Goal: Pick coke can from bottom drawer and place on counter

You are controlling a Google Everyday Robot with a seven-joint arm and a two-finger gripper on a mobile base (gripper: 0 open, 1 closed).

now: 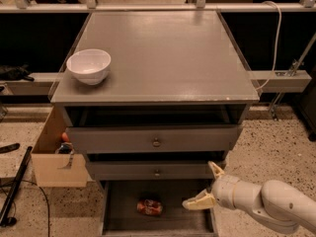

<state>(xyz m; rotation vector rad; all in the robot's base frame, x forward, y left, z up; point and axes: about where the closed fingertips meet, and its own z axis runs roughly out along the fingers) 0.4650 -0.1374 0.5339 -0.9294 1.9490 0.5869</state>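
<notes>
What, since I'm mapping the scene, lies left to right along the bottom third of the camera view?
Thin black pole → open brown cardboard box → small red-orange coke can in the grey bottom drawer → open cream gripper, right of the can → white robot arm.

The coke can [149, 207] lies in the bottom drawer [123, 209], pincer [197, 185] seemingly just right; bowl [89, 65] on counter [168, 53].

The arm [276, 204] is smooth, glossy white, built of thick, rounded segments that narrow toward the wrist. Its gripper [206, 186], low at the right of the view, carries 2 pale tan, pointed fingers [197, 203] spread apart
</notes>
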